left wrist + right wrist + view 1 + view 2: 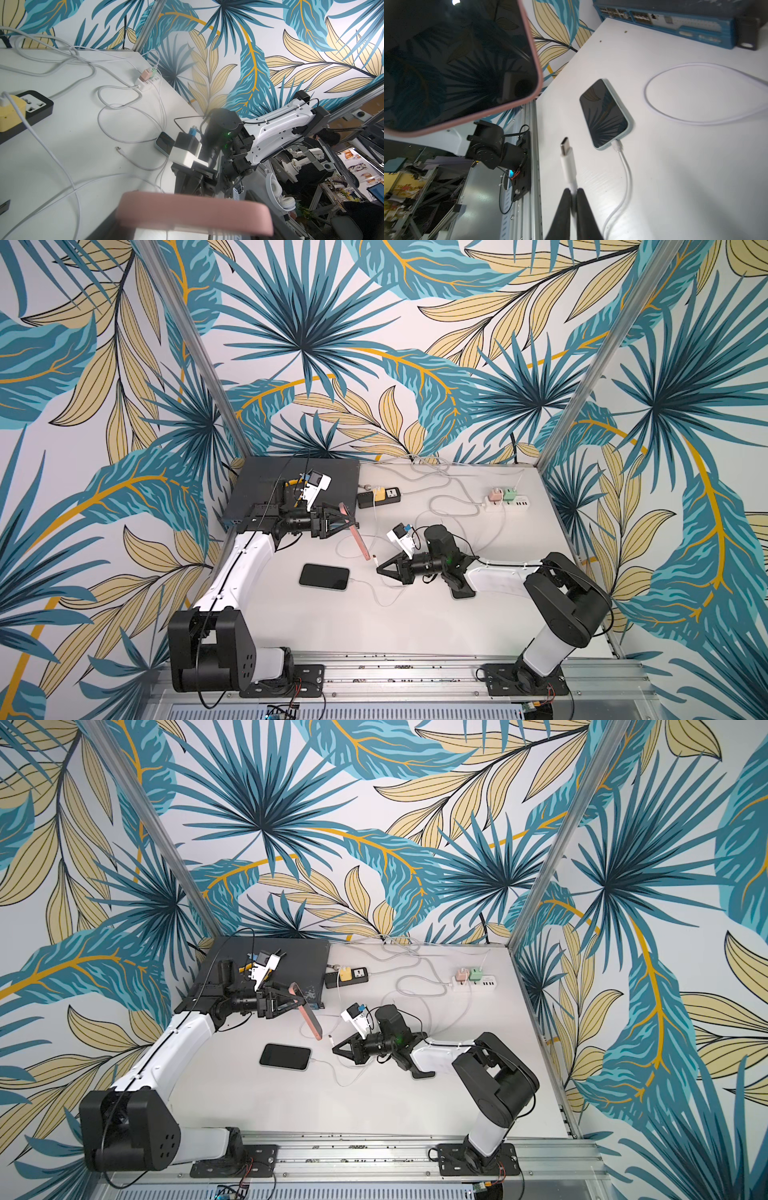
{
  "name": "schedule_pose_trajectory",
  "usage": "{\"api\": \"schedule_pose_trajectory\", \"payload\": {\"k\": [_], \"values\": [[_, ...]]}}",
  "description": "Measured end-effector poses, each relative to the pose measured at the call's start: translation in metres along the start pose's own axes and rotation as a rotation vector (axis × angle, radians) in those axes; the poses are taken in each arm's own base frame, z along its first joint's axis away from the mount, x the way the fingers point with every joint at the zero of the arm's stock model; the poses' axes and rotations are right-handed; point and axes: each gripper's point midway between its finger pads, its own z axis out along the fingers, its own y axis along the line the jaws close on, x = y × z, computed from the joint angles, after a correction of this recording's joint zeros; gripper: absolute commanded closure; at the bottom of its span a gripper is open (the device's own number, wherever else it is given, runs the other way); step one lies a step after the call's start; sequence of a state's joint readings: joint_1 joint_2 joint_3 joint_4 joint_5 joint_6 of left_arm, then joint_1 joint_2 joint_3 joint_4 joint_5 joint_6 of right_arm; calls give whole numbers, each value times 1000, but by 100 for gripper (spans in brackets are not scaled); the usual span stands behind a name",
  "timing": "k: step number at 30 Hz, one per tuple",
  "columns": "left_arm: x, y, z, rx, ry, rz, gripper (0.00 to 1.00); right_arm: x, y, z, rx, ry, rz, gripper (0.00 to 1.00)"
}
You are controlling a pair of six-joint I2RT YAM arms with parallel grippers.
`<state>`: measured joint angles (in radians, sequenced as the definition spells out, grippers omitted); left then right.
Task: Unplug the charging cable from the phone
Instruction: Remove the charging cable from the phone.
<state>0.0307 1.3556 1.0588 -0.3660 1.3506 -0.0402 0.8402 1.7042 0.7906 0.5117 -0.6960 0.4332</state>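
Note:
My left gripper [351, 521] is shut on a pink-cased phone [354, 531], holding it tilted above the table; the case fills the near part of the left wrist view [193, 214]. My right gripper [572, 192] is shut on the white charging cable just behind its plug [566, 158]. The plug's metal tip is bare and stands apart from the pink phone's [456, 62] lower corner. In both top views the plug [375, 561] hangs just right of the phone's low end.
A second phone [324, 576] in a pale blue case lies flat with its own white cable [625, 166] plugged in. A black power strip [379, 497], a white power strip [507, 502], loose cables and a dark network switch [291, 485] occupy the back.

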Motion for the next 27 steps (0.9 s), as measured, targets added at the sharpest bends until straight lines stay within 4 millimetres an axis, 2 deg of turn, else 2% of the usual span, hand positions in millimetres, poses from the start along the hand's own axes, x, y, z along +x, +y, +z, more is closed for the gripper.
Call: {"api": "schedule_pose_trajectory", "payload": {"k": [8, 16, 22, 27], "values": [[0, 0, 0, 0, -1, 1, 69, -5, -50, 2, 264, -19, 117, 89], [0, 1, 0, 0, -2, 1, 69, -19, -80, -6, 458, -67, 224, 86], [0, 1, 0, -1, -2, 0, 69, -17, -91, -8, 516, -64, 263, 75], [0, 1, 0, -1, -2, -1, 69, -17, -90, -8, 506, -61, 265, 55]]}}
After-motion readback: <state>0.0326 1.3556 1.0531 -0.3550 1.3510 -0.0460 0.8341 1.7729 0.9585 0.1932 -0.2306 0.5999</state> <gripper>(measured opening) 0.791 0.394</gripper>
